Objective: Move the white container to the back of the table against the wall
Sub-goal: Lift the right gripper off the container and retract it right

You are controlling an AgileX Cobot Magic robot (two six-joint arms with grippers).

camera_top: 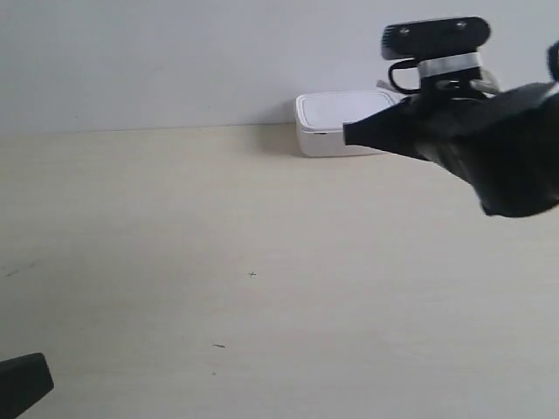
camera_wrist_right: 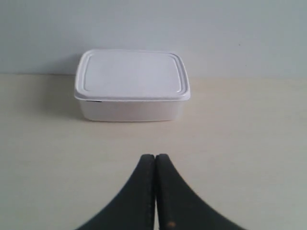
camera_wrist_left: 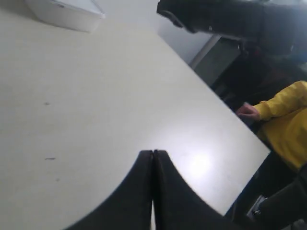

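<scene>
The white container sits lidded at the back of the table, right at the foot of the wall. In the right wrist view the white container lies a short way ahead of my right gripper, which is shut and empty, apart from the box. In the exterior view that gripper hangs in front of the box, hiding its right part. My left gripper is shut with nothing in it, far from the white container; its tip shows at the exterior view's bottom left corner.
The table's edge drops off beside a seated person in a yellow sleeve. The right arm's dark body and wrist camera hang over the back right. A few tiny dark specks mark the tabletop.
</scene>
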